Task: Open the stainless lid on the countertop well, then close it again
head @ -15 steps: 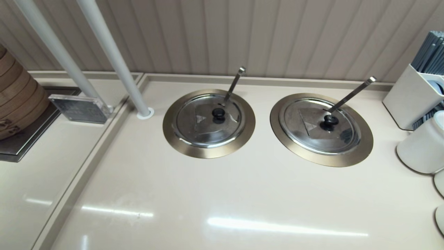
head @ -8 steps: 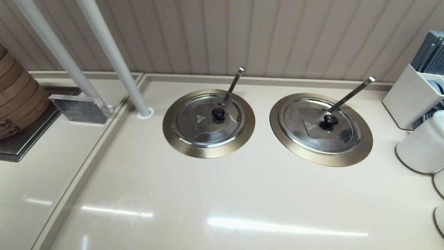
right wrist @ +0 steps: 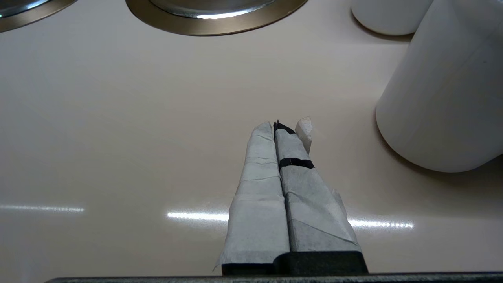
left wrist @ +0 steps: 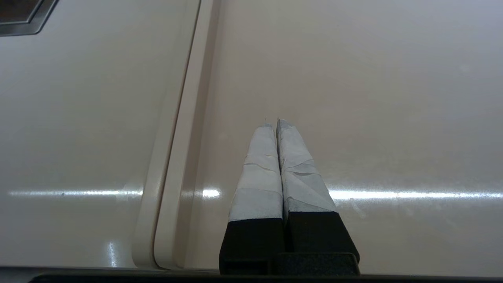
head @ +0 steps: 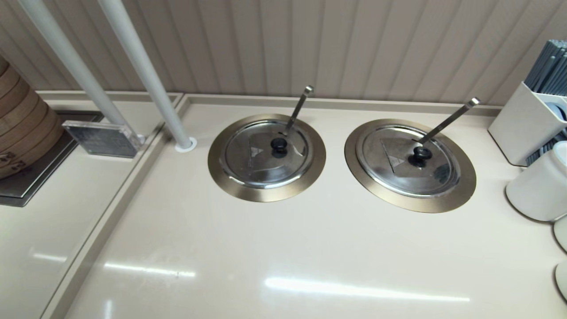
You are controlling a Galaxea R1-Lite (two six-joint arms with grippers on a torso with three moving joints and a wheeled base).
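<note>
Neither arm is being shown in the head view; each tool is being seen only through its own wrist camera. The left tool [left wrist: 276, 122], wrapped in pale tape over black fingers, is being held low over the glossy cream worktop [left wrist: 373, 98] with its fingers pressed together and nothing between them. Only bare worktop and a raised seam strip [left wrist: 173, 157] are being seen ahead of this tool; both wells are cut out of its view.

The right tool [right wrist: 279, 125], also tape-wrapped, is being held with its fingers closed together on nothing, low over the worktop. Ahead of it a brushed bronze rim [right wrist: 212, 23] is being cut off by the frame edge, and which well it belongs to cannot be told from this view. Just beside the right tool, a plain white cylindrical container [right wrist: 448, 90] is standing.

In the head view, the round shiny stainless lid [head: 266, 155] with the matte black knob [head: 279, 144] is lying closed and flat on the bronze-rimmed countertop well [head: 221, 173], well ahead of both tools. A hook-ended ladle handle [head: 299, 106] is sticking up through its slot. The twin lid [head: 407, 161] is being seen closed alongside.
</note>
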